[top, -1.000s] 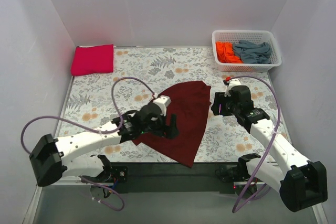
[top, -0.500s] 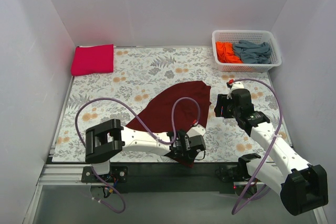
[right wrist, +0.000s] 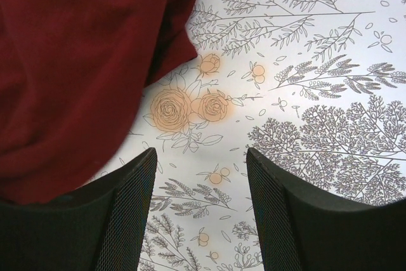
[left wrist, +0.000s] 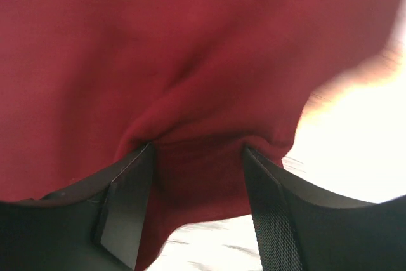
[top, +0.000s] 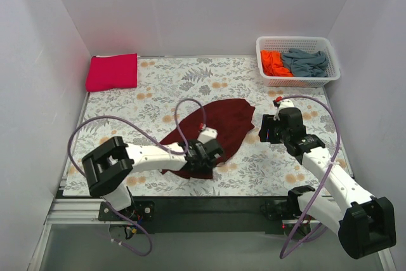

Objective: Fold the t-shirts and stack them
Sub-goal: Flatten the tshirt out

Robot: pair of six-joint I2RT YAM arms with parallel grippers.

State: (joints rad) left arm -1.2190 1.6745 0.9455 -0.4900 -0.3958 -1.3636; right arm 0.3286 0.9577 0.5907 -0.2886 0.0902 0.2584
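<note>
— What has your left gripper (left wrist: pixel 198 150) got?
— It is still open, pressing on a bunched fold of the maroon t-shirt (top: pixel 222 122); the cloth fills the gap between its fingers.
— And your right gripper (right wrist: pixel 200 157)?
— Its jaws stand apart, holding nothing, above the floral table cloth (right wrist: pixel 317 93). The shirt's edge lies just left of its fingers.
</note>
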